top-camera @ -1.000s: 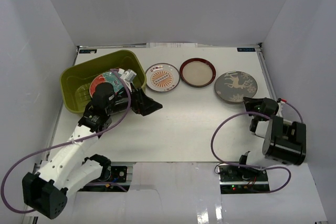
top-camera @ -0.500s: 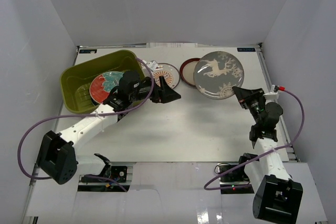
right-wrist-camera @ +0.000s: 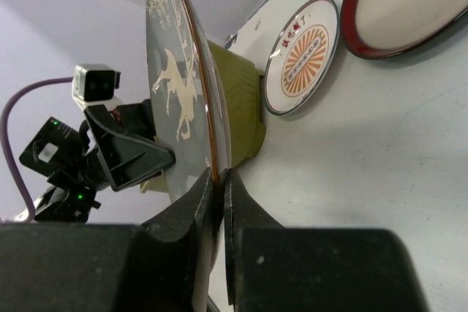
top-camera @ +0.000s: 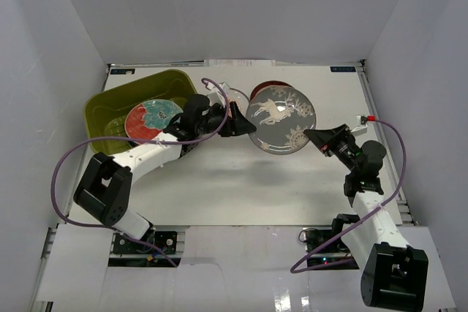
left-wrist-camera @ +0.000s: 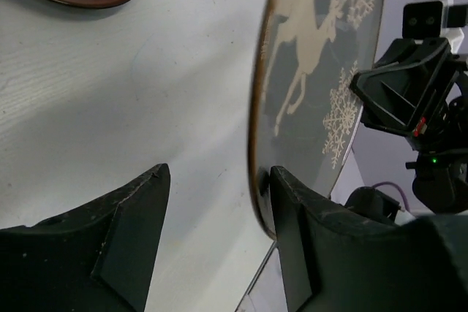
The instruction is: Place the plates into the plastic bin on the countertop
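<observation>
White walls (top-camera: pixel 219 12) stand all round the flat white counter (top-camera: pixel 219 180) that we look down on. At its far left corner sits the olive-green plastic bin (top-camera: pixel 117 96). We see one plate lying in it, the round red plate (top-camera: pixel 140 120) with a teal flower pattern.

The round grey plate with the white deer (top-camera: pixel 280 118) is up off the counter. It is tilted over the middle of the counter. The right gripper (top-camera: pixel 313 135) pinches its rim tight between two black fingers (right-wrist-camera: pixel 194 210). The left gripper (top-camera: pixel 247 125) points at the plate's other rim from the bin side. Its jaws stand wide apart, and the rim sits in the gap, close by one finger (we cannot tell if they touch).

Two more plates lie flat on the counter by the far edge. The small round plate with the orange sunburst (right-wrist-camera: pixel 301 55) is just beside the bin. The round cream plate with the dark red rim (right-wrist-camera: pixel 409 1) is next to it.
</observation>
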Motion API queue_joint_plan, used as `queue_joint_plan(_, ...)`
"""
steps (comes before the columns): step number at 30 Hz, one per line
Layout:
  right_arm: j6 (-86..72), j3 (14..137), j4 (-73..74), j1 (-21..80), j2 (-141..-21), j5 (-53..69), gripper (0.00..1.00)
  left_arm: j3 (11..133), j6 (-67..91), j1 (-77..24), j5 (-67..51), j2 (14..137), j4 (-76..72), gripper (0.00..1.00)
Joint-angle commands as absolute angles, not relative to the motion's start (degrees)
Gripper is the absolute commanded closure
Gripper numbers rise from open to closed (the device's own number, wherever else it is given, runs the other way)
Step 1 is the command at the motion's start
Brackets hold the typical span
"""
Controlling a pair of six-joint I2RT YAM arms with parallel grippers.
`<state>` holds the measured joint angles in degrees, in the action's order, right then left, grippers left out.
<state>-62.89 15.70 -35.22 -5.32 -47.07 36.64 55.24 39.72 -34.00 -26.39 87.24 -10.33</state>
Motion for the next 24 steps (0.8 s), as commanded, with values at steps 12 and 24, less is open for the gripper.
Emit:
queue_joint_plan(12,-66.5,17.8,-46.2,1.9,-50.4,40.2,0.89,56.8,39.1,-34.5,-21.2,83.1,-11.6,1.00)
queue_joint_plan(24,-60.7,19.5,-38.7,3.7,-48.1,40.6,0.21,50.6,51.8,-10.8,-21.5,55.4,-2.7,1.00)
